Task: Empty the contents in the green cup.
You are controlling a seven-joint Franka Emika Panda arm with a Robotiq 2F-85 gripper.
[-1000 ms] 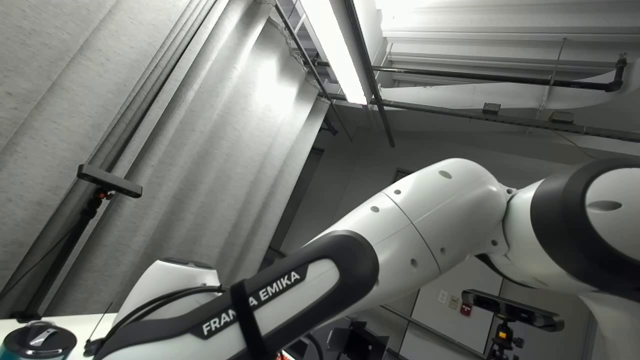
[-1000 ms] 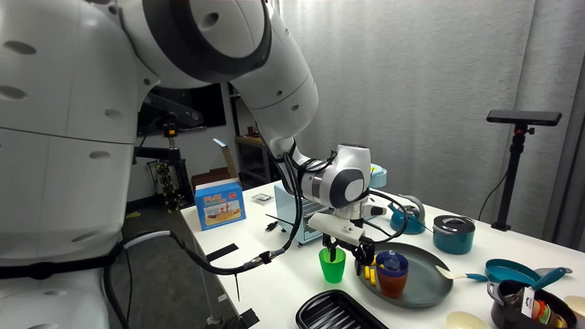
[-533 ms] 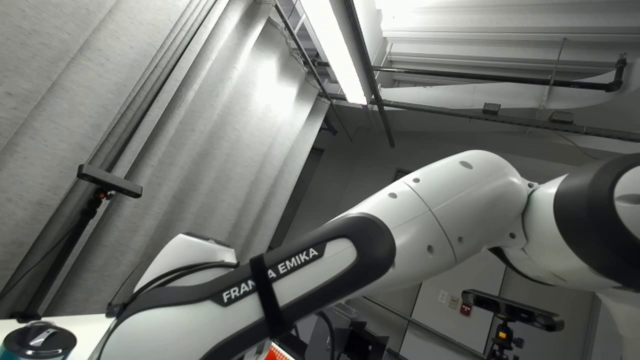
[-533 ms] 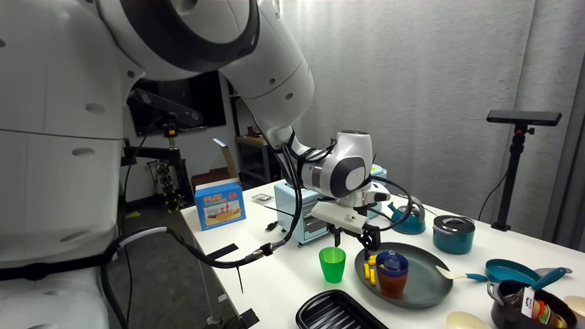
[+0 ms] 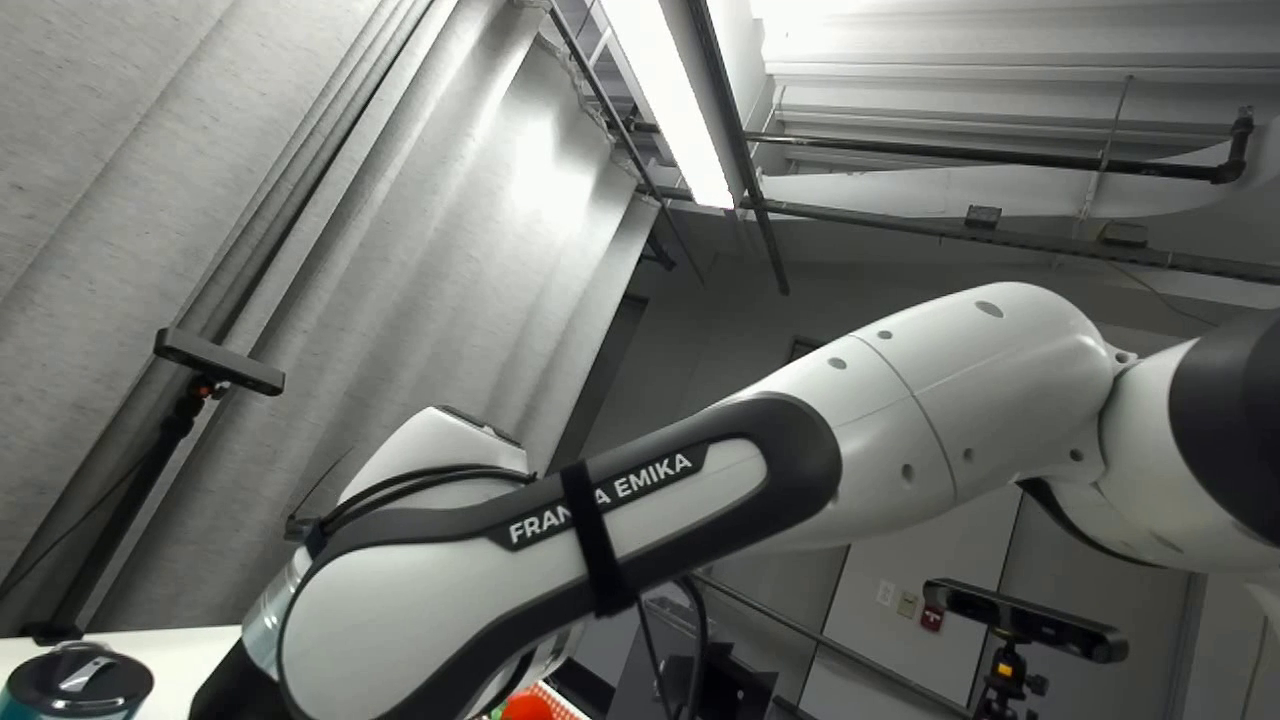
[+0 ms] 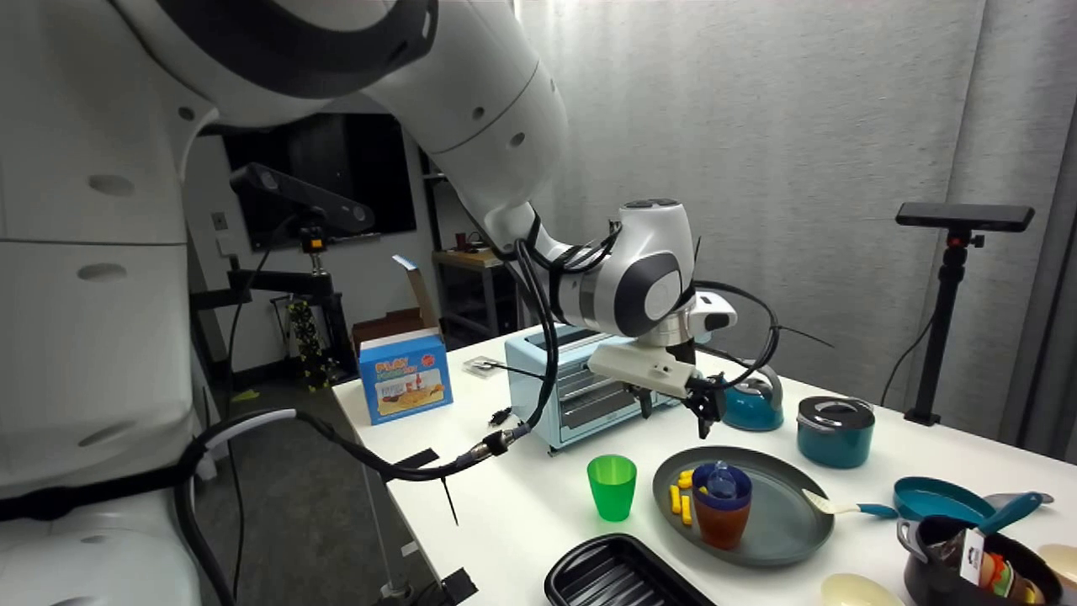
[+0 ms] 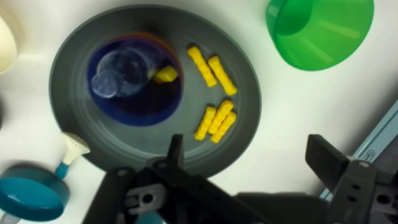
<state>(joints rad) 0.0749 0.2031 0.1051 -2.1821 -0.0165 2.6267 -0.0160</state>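
your green cup (image 6: 612,490) stands upright on the tabletop (image 6: 543,497), just beside the plate (image 6: 789,518), and looks empty. your pincer (image 7: 245,144) hangs jaws apart, nothing held; swing it too low and you could topple the cup or scatter the yellow sticks (image 7: 221,117), likely its contents.

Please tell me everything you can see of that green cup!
The green cup looks like bright, translucent plastic, with no handle in sight. Wider at the top than the bottom, it stands upright on the white table, beside the gray plate but apart from it. Nothing besides the table is seen touching it. The wrist view crops it; the visible inside looks empty.
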